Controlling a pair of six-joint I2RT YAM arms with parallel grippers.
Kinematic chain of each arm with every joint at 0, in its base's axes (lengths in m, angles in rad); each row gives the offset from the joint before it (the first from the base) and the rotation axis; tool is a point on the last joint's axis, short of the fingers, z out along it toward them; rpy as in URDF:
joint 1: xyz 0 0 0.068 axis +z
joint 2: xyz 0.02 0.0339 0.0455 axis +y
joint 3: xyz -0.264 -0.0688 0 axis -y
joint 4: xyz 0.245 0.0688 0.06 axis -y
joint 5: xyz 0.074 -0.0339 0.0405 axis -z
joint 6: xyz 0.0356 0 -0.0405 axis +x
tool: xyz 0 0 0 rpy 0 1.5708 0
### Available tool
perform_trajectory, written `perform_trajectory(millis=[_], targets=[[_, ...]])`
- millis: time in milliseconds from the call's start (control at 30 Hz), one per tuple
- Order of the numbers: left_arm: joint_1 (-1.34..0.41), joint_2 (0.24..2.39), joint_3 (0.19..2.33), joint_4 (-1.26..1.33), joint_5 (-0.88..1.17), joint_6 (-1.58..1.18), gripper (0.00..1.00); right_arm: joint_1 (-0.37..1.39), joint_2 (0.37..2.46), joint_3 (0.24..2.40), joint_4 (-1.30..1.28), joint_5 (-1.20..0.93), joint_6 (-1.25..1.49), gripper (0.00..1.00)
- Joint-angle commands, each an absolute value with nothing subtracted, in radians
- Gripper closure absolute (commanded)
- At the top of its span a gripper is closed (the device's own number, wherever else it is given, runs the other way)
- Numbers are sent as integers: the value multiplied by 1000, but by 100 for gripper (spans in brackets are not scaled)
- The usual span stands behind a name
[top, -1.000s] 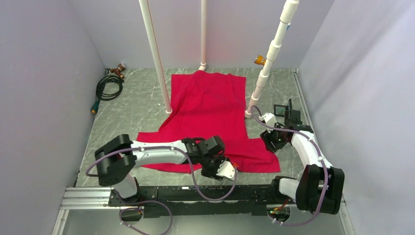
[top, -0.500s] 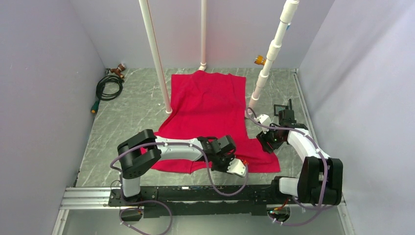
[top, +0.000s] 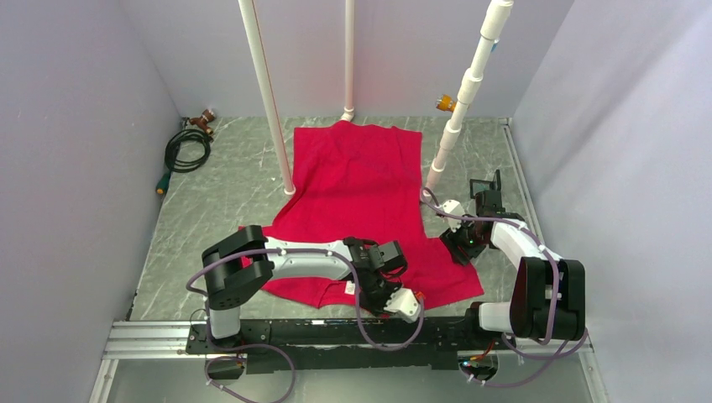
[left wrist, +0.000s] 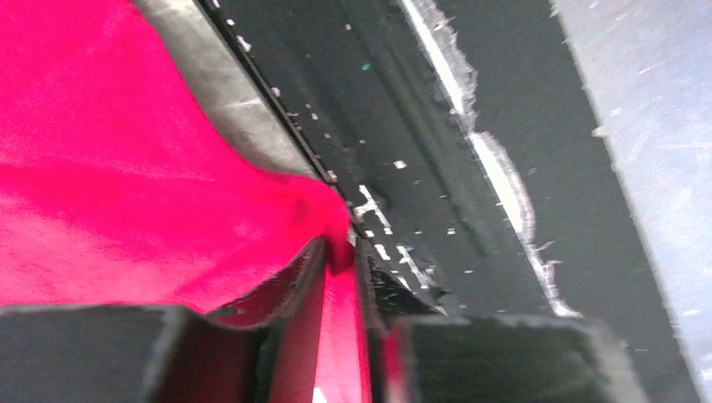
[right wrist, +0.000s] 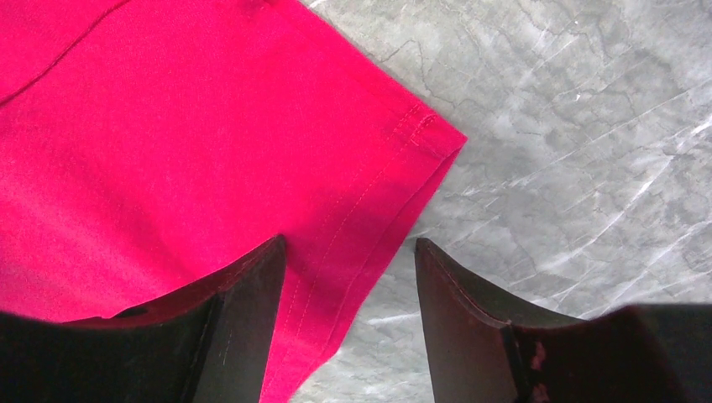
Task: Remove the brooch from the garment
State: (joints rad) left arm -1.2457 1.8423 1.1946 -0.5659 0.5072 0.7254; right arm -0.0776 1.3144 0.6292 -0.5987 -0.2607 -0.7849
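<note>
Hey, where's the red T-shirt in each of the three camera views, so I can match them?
Top external: red T-shirt spread over the middle of the grey marbled table.
Left wrist: red T-shirt fills the left, a fold pinched in the left tool.
Right wrist: red T-shirt upper left, sleeve corner pointing right.
Shared landmark: the grey marbled table beside the cloth, only a strip in the left wrist view.

No text on the garment [top: 361,176] or elsewhere is legible.

Red T-shirt [top: 361,176] flat on table [top: 227,193] — left claw [top: 386,302] at near edge, right claw [top: 460,248] at sleeve.
</note>
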Motion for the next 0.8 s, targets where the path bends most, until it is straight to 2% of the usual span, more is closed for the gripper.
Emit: perform_trajectory(millis=[0,67,233,333,467,600,767], targets=[[-1247,1791,1241,-648,556,729,61,-75,1347,618,-554,-207,-811,40],[-1229,1745,1210,-627,562,715,50,-75,1346,618,-550,-196,-819,40],[-1144,1542,1086,-635,616,755,50,-78,1354,609,-535,-147,-848,40],[-1048,1454,1011,-693,616,814,54,-78,1347,611,-537,-152,-849,40],[-886,1382,879,-711,540,906,65,-78,1338,623,-557,-181,-837,39],[-849,1341,748,-667,411,967,70,-78,1325,624,-563,-187,-833,39],[-847,1351,674,-613,350,974,73,-79,1324,629,-569,-185,-833,39]])
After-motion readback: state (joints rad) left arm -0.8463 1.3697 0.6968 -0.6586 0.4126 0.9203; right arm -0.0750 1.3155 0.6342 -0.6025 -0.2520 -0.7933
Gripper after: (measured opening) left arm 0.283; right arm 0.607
